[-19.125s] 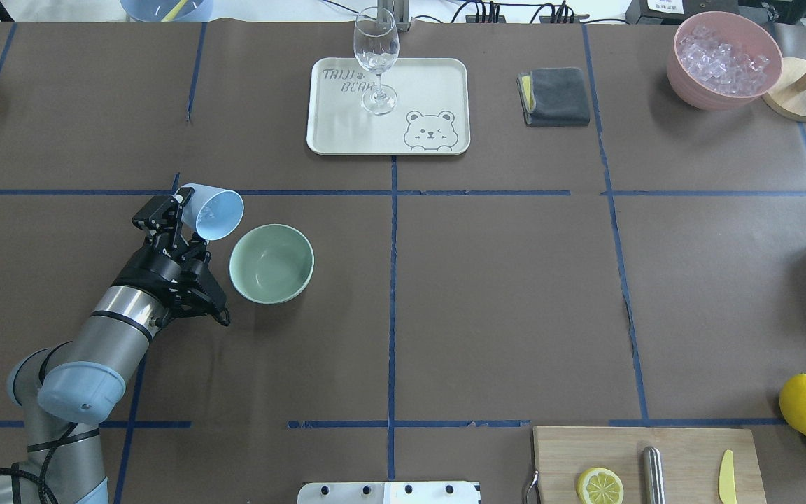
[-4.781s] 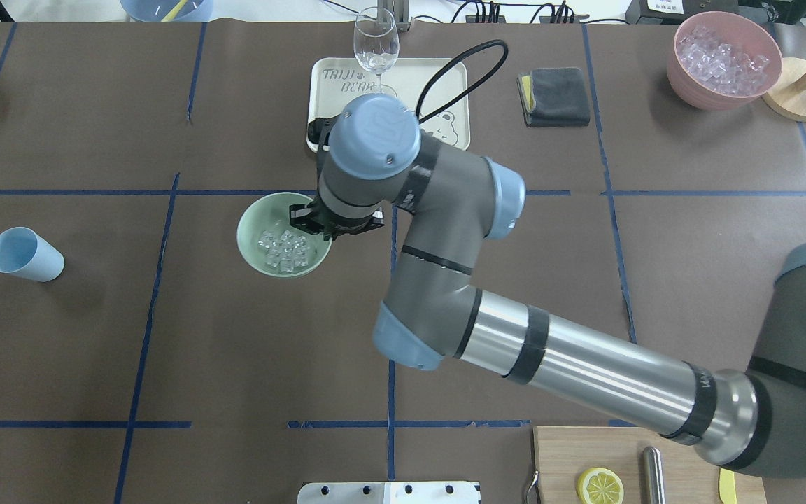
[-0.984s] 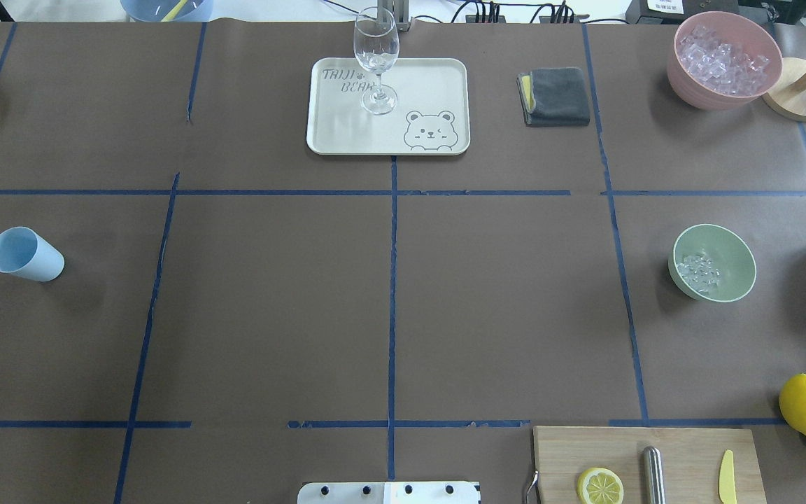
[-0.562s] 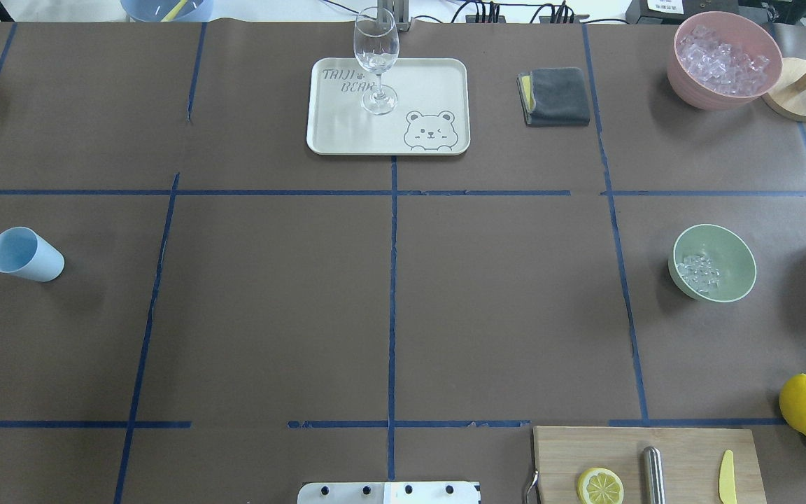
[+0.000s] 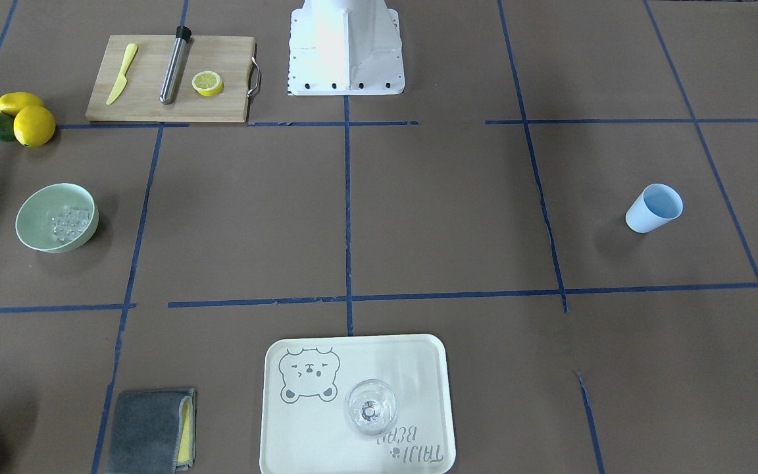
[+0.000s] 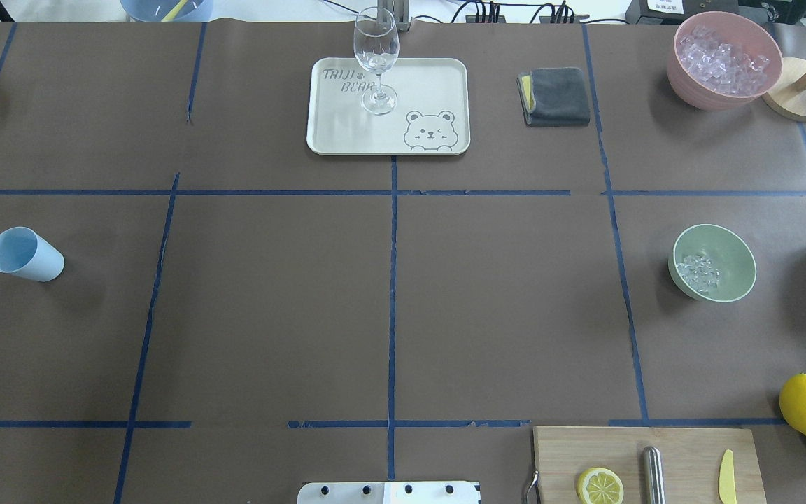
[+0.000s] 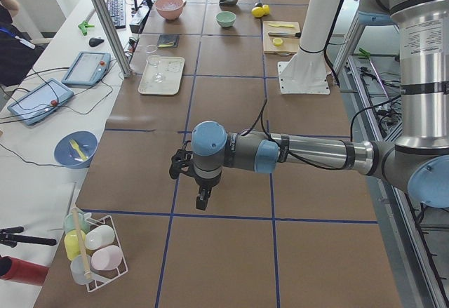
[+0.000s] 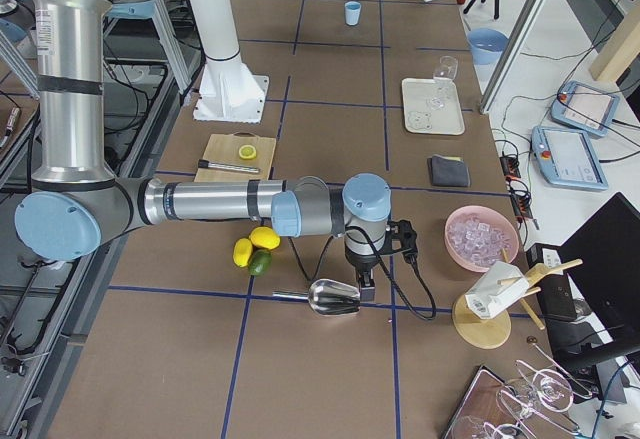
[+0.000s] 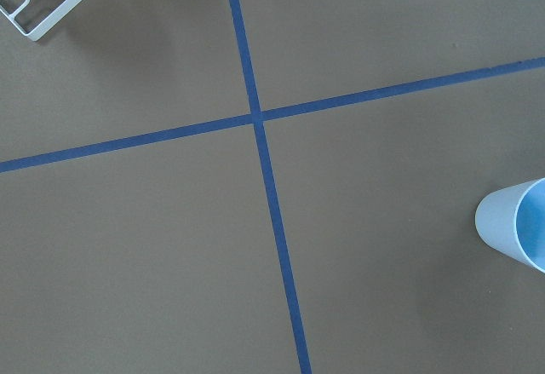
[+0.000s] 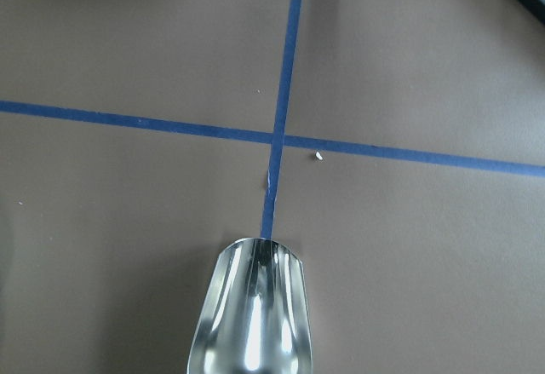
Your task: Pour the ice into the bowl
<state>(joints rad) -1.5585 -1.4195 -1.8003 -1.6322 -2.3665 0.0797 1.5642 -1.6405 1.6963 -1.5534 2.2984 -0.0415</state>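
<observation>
Overhead view, left to right. Blue cup [image 6: 25, 254] far left, upright, looks empty. Tray [image 6: 438, 84] with glass [image 6: 376, 59] centre back. Bowl [image 6: 714, 262] on right side; ice [image 6: 698, 271] lies inside it, none visible on table. Left gripper [image 7: 203, 201] and right gripper [image 8: 366, 284] visible only in side views, at opposite table ends, well apart from bowl; cannot tell how jaws stand. Pour looks complete. Best handling now: keep arms clear, don't jostle bowl.
</observation>
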